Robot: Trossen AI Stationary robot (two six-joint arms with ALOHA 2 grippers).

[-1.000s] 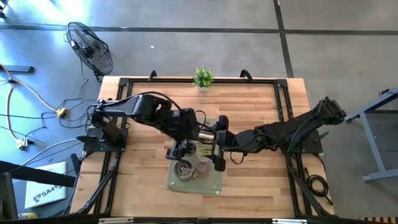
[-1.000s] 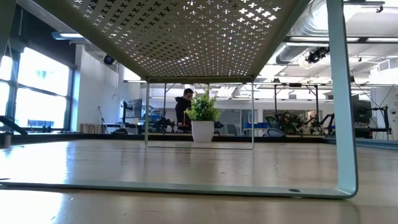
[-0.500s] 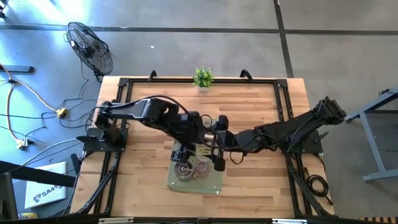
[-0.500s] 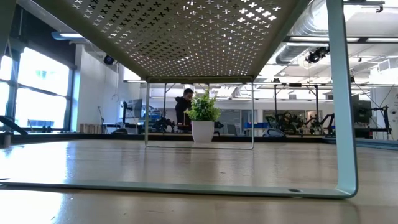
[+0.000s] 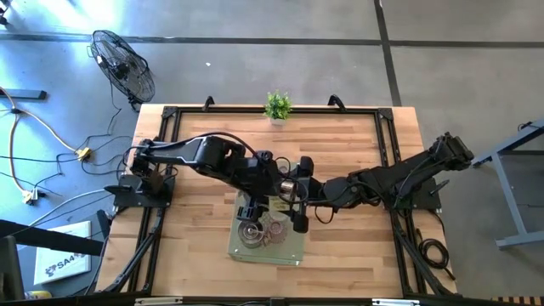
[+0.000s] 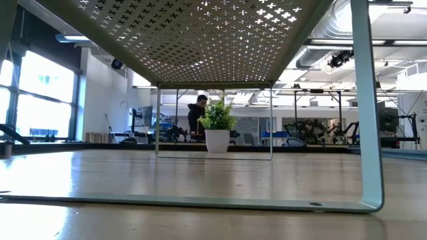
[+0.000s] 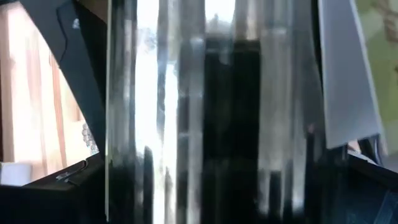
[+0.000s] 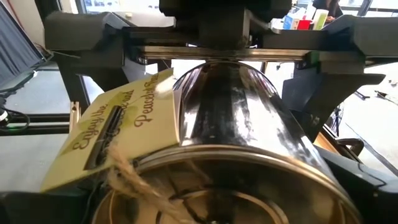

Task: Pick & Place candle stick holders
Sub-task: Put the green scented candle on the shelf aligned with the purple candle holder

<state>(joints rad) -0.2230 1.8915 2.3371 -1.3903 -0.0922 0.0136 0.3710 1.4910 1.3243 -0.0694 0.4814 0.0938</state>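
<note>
My left wrist view is all blur: a shiny silver holder (image 7: 205,112) fills it, edges cut off. From above, my arms hide part of the tray (image 5: 293,252). The tray's holders are too small to count.

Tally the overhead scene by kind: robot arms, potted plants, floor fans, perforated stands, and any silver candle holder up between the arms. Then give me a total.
Robot arms: 2
Potted plant: 1
Floor fan: 1
Perforated stand: 1
Silver candle holder between the arms: 1
Total: 6
</note>
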